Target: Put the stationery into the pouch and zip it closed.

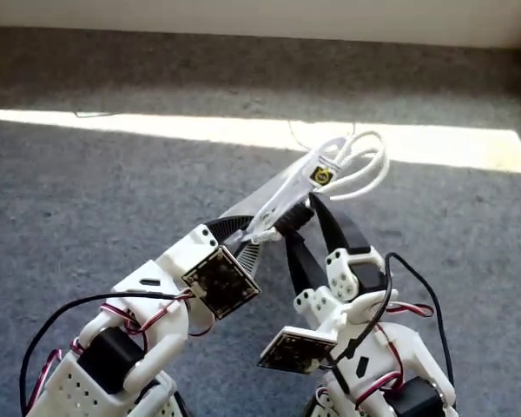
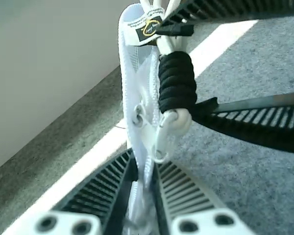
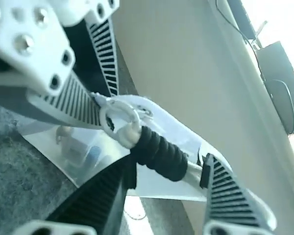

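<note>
- The left gripper (image 2: 143, 171) has its black ribbed fingers (image 2: 108, 193) drawn together and clamped on the white zip edge of the pouch (image 2: 132, 73).
- In the high view this gripper (image 1: 243, 239) holds the near left end of the pouch (image 1: 282, 195), which slants up and away to the right, clear of the grey surface (image 1: 113, 200).
- The right gripper (image 3: 167, 169) has its fingers (image 3: 103, 200) partly apart, with the black braided zip pull (image 3: 159, 152) lying lengthwise between them.
- One fingertip is near the ring end of the pull and the other is past its far end, by the white cord, so the right gripper does not grip it end to end.
- In the left wrist view the same pull (image 2: 176, 81) hangs just right of the pouch's edge, joined to it by a white ring (image 2: 161, 137).
- A yellow and black label (image 1: 321, 175) sits at the pouch's far end, beside white cord loops (image 1: 365, 165).
- Through the clear wall of the pouch (image 3: 176, 129) a few dim shapes (image 3: 73, 147), orange and blue, show inside; they are too blurred to name.
- The zip line is covered by fingers and ring, so how far it is closed cannot be told.
- The left gripper's fingertips are buried in the pouch fabric, and the near end of the pouch is cut off by the wrist view's edge.
</note>
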Robot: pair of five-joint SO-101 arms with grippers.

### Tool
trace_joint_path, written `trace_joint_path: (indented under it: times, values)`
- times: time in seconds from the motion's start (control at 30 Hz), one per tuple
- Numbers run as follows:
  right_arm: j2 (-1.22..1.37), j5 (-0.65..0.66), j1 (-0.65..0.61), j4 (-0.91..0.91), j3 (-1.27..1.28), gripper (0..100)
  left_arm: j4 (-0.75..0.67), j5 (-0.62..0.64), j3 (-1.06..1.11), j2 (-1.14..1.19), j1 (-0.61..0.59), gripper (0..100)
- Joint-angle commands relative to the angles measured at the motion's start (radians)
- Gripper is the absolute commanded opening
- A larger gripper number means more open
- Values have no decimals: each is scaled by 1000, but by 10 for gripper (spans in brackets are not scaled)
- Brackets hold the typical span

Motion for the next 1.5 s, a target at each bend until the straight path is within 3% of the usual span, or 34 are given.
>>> trace_joint_path:
  times: [0.0,0.23,0.43,0.6,0.83,1.23,1.47]
  values:
    - [5,6,-7,-77,-4,199,11,-6,4,8,-12,6]
    - [5,11,-12,-113,65,182,9,-6,4,12,-12,6]
    - [-1,8,-7,-120,122,14,9,-6,4,12,-13,6]
    - [-2,-3,67,-116,48,6,9,-6,4,13,-15,6]
    - [-1,-161,142,-114,-28,6,9,-6,4,13,-16,6]
    - [8,-600,229,-113,-48,6,11,-6,4,13,-18,6]
    - [10,-701,231,-117,-48,5,11,-8,5,13,-18,6]
